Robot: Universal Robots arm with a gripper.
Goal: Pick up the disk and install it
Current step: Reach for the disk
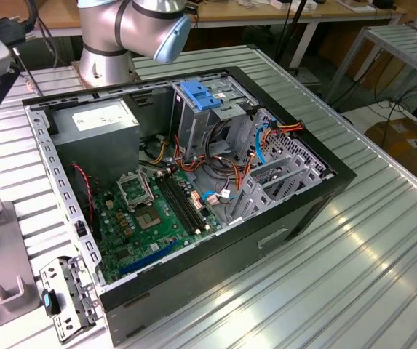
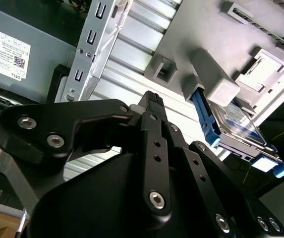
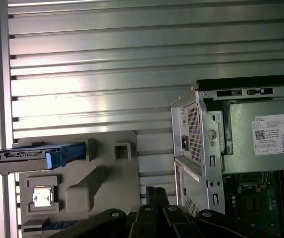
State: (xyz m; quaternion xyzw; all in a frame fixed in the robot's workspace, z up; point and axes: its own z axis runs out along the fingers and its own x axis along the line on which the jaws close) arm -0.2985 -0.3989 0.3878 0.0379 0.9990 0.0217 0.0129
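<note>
In the exterior view, an open case (image 1: pixel 295 218) lay on the table (image 1: pixel 368 262), beside a grey fixture (image 1: pixel 4 291). In the second wrist view, the gripper (image 2: pixel 151 99) had its jaws together and empty, apart from the disk (image 2: pixel 243 130) in the fixture. In the first wrist view, the disk (image 3: pixel 32 156) stood on edge at the fixture's rim.

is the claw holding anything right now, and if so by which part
Nothing is held. The claw is empty, and the disk sits apart from it, resting in the grey holder on the table.
</note>
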